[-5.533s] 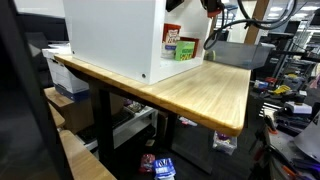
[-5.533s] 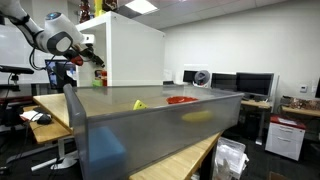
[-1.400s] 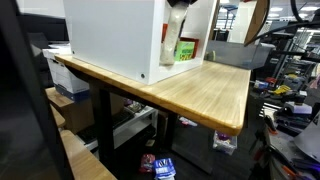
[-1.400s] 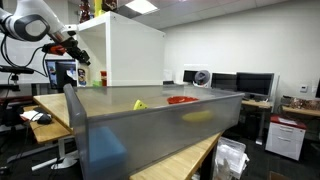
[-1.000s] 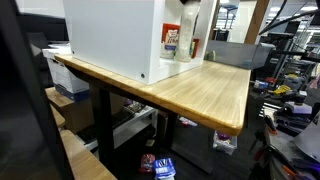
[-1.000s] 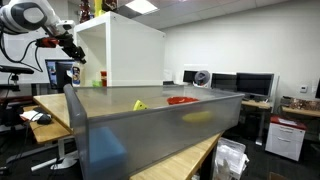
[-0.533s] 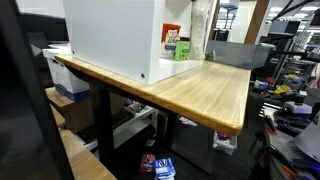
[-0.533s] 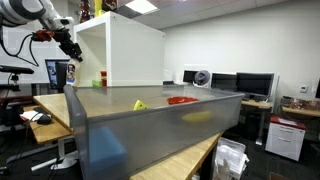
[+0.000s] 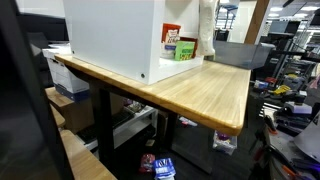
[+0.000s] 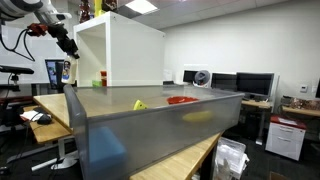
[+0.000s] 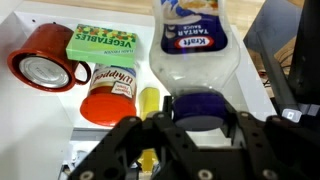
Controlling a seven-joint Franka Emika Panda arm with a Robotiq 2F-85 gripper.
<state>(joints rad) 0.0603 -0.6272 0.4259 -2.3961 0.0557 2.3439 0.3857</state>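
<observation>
In the wrist view my gripper (image 11: 196,112) is shut on the blue cap of a white Kraft bottle (image 11: 195,45), which hangs below it. Beside the bottle lie a red mug (image 11: 40,68), a green vegetables box (image 11: 102,45), a red-lidded can (image 11: 108,95) and a small yellow thing (image 11: 149,102) on a white surface. In an exterior view the bottle (image 9: 206,28) hangs by the open side of the white cabinet (image 9: 110,35), to the right of the green box (image 9: 185,50). In an exterior view the gripper (image 10: 68,42) is high, left of the cabinet (image 10: 125,50).
The cabinet stands on a wooden table (image 9: 205,95) with a free stretch toward its near edge. A grey bin (image 10: 150,135) fills the foreground in an exterior view, with a yellow item (image 10: 139,104) and a red item (image 10: 182,100) inside it. Monitors and office clutter stand around.
My gripper has risen and drawn away from the cabinet opening, carrying the bottle with it. The items in the cabinet have stayed put.
</observation>
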